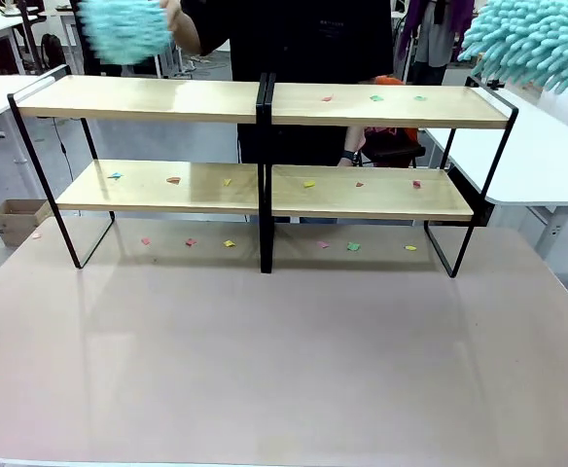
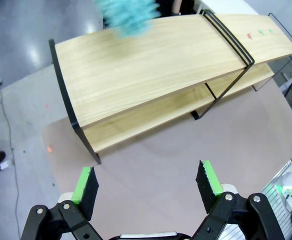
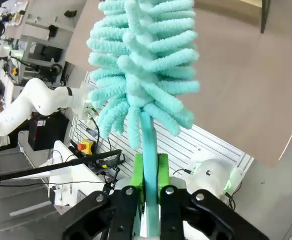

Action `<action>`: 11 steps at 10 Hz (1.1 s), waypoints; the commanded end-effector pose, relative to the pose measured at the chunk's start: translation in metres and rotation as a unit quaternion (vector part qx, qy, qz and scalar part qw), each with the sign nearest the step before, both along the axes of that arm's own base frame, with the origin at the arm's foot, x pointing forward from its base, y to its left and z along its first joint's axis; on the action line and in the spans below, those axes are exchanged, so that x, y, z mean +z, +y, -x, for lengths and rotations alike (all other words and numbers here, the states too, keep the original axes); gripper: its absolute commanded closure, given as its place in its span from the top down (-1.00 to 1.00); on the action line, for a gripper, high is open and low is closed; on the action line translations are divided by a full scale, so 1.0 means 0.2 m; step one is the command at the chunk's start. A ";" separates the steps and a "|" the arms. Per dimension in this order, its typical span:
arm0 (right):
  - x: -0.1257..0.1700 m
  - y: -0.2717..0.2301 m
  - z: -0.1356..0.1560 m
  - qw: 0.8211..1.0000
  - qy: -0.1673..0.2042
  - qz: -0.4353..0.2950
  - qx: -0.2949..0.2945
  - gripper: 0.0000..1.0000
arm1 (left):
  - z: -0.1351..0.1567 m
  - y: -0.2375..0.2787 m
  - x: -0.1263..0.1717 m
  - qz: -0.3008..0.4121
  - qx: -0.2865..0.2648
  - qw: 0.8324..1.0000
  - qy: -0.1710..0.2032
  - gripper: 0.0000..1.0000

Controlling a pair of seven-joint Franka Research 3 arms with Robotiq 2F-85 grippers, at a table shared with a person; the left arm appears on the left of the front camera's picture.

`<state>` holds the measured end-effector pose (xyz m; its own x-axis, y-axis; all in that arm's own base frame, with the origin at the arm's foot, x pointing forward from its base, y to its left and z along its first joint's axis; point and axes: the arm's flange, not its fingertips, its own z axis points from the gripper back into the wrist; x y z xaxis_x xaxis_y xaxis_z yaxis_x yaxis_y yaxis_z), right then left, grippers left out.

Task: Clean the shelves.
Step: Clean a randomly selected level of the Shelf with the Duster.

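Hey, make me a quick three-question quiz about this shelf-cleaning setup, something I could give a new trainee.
1. True or false: the left gripper is shut on a cloth.
2. What does the right gripper hold? A) a sponge B) a teal duster, by its handle C) nothing
3. Fill in: on the shelves, the top board with paper scraps on it is on the robot's ___ side.
Key: 1 false, it is open and empty. 2 B. 3 right.
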<state>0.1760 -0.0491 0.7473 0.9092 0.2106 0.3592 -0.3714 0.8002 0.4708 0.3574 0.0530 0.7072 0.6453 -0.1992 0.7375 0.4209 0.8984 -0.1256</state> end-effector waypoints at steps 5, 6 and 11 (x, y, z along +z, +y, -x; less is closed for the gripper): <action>-0.02 -0.06 0.00 1.000 0.007 -0.010 -0.011 -0.75 | 0.14 -0.43 0.29 -0.023 -0.107 0.993 -0.035 1.00; -0.01 -0.09 0.00 0.999 0.004 -0.023 -0.024 -0.75 | 0.19 -0.61 0.35 -0.044 -0.135 0.988 -0.059 1.00; 0.01 -0.10 0.10 0.997 -0.052 -0.040 -0.050 -0.75 | -0.08 -1.53 0.11 -0.032 -0.303 0.952 -0.041 1.00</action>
<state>0.1538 -0.0764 0.7568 0.8862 0.1249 0.4461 -0.3536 0.8044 0.4773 0.3533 -0.2581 0.7225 0.3458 -0.5512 0.7593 0.8483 0.5295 -0.0019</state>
